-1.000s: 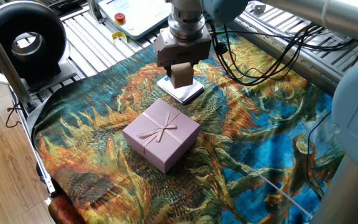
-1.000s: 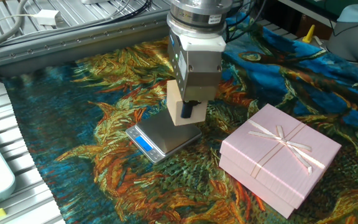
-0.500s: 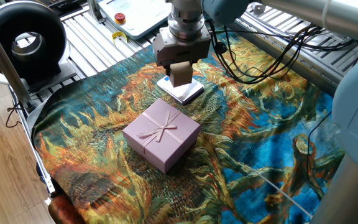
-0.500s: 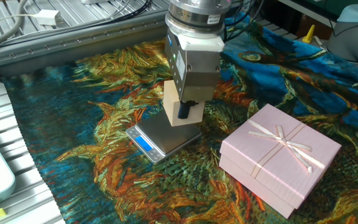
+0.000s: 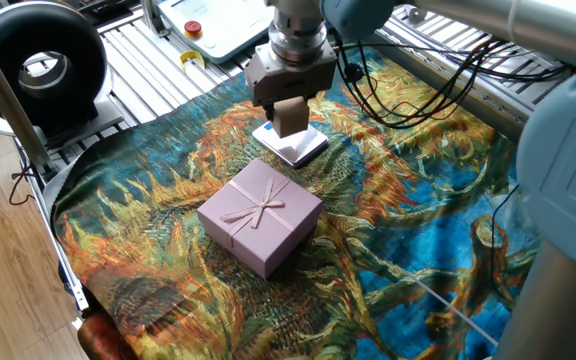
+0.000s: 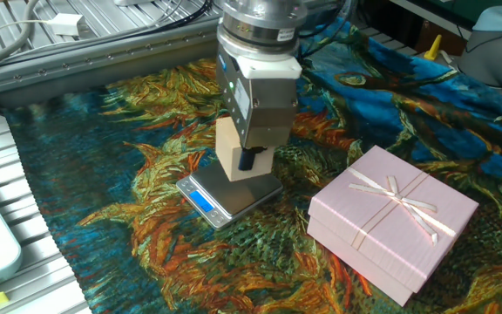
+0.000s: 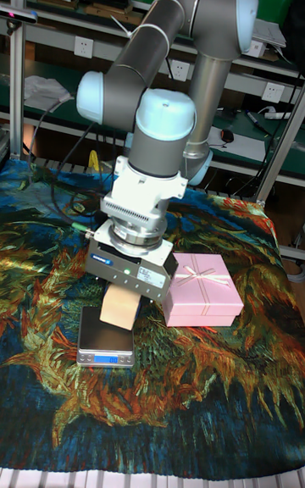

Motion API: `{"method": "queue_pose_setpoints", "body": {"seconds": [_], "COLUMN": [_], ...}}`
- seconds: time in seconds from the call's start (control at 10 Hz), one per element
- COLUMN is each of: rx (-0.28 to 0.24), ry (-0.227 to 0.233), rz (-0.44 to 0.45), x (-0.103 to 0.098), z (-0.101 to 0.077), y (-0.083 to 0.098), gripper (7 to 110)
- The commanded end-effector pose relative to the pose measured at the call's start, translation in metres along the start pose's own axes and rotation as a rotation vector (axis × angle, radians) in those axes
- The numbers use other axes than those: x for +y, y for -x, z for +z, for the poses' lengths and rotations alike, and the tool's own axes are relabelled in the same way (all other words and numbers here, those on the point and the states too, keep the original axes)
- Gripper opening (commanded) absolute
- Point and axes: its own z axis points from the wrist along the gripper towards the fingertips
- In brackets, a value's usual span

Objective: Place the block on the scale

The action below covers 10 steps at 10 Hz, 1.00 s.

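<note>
The block point(image 6: 231, 155) looks light, stiff and matte — a squeeze on two opposite flat faces should hold it without slip. The gripper point(image 6: 249, 159) pinches it that way just above the scale point(image 6: 230, 195) near the cloth's far edge, shifted sideways from half a second ago — nearer the platform's centre

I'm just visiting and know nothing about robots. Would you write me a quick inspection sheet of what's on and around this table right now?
Surface: table under a colourful painted-pattern cloth.
Job's things: tan block held in the gripper, above the scale; whether it touches the scale cannot be told.
Clutter: pink gift box with a bow, on the cloth beside the scale.
Grippers: gripper shut on the block, pointing down.
Cables: black cables hanging from the arm above the cloth.
Surroundings: metal slatted frame, black round device, shelving behind.
</note>
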Motion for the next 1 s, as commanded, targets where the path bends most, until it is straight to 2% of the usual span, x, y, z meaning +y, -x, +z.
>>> {"method": "queue_pose_setpoints", "body": {"seconds": [0.0,0.9], "rx": [0.001,-0.008], "ry": [0.004,-0.004], "rz": [-0.032,-0.063], "x": [-0.008,-0.009], "z": [0.002,0.021], "y": [0.009,0.022], "gripper": [7,7]}}
